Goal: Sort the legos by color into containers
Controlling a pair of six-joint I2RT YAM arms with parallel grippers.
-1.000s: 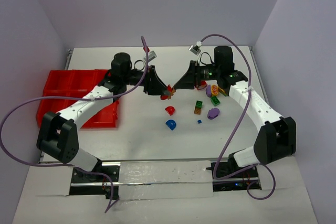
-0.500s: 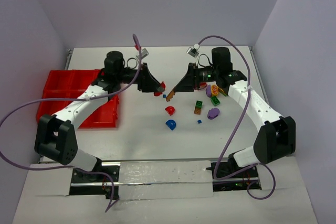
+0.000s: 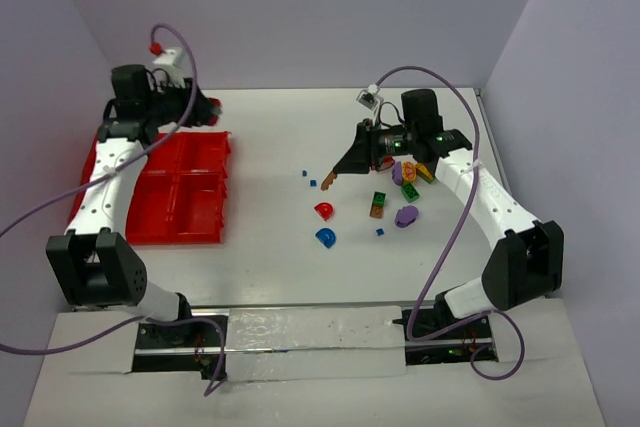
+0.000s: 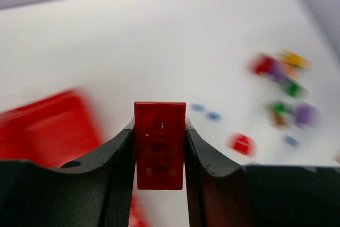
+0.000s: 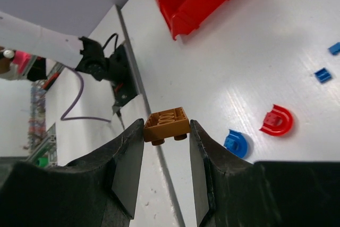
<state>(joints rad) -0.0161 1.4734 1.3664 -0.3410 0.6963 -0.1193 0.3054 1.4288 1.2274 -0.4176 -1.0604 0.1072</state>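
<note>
My left gripper [image 4: 159, 127] is clamped on a red block [image 4: 159, 155], a flat studded piece held upright between the two pads, its top edge just proud of the fingertips. In the top view this arm reaches to the far left, with the gripper over the back edge of the red containers [image 3: 150, 209]. I cannot tell which compartment it is above, and the background in the left wrist view is blurred. My right gripper [image 5: 167, 127] is clamped on an orange-brown block [image 5: 168, 120], pinched at two opposite sides, with studs showing along its lower edge in the wrist view. That gripper hangs above the white table [image 3: 270, 147] near its middle, well apart from the containers. Loose legos are on the table. A red arch [image 3: 324, 210] and a blue arch [image 3: 325, 237] lie close together on my side of the right gripper. A pair of tiny blue bits [image 3: 313, 184] lies just to the left of its tip. A green block [image 3: 380, 198] sits just beside a small orange block [image 3: 376, 212], contact not determinable. A purple piece [image 3: 405, 215] lies just to their right. A cluster [image 3: 410, 190] of purple, yellow-orange and green pieces lies by the right wrist, partly hidden by the arm.
</note>
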